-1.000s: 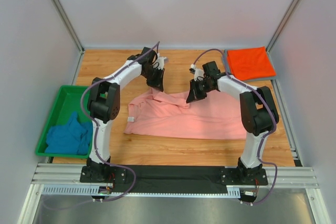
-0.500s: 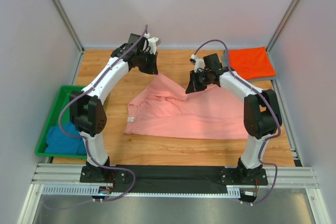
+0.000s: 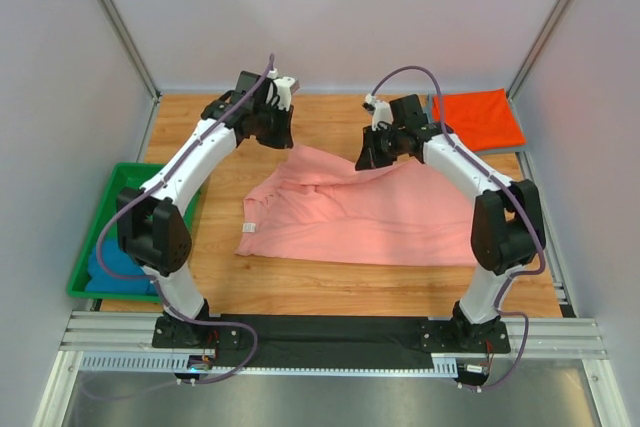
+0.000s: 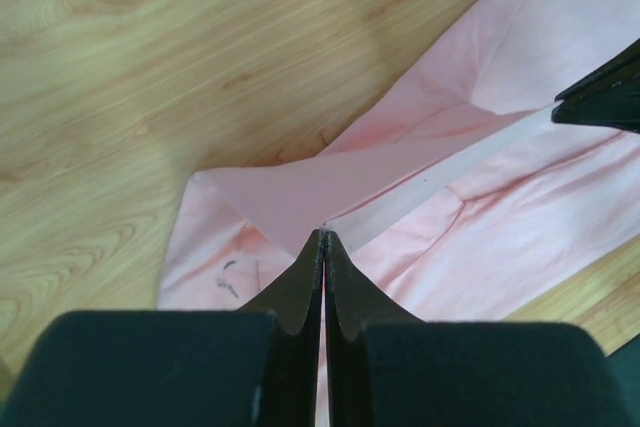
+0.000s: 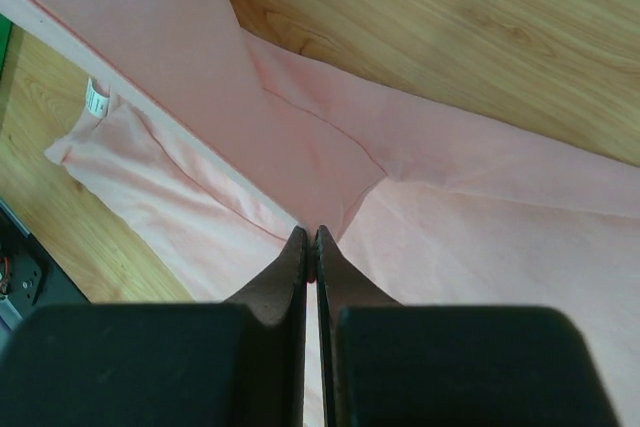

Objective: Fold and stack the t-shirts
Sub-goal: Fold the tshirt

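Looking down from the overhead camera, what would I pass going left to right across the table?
Green bin, left gripper, right gripper, orange-red t-shirt. The salmon-pink t-shirt both grippers pinch spans the middle.

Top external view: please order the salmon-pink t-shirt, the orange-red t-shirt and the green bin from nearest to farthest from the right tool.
1. salmon-pink t-shirt: pinched in the right tool.
2. orange-red t-shirt: far right corner.
3. green bin: left edge.
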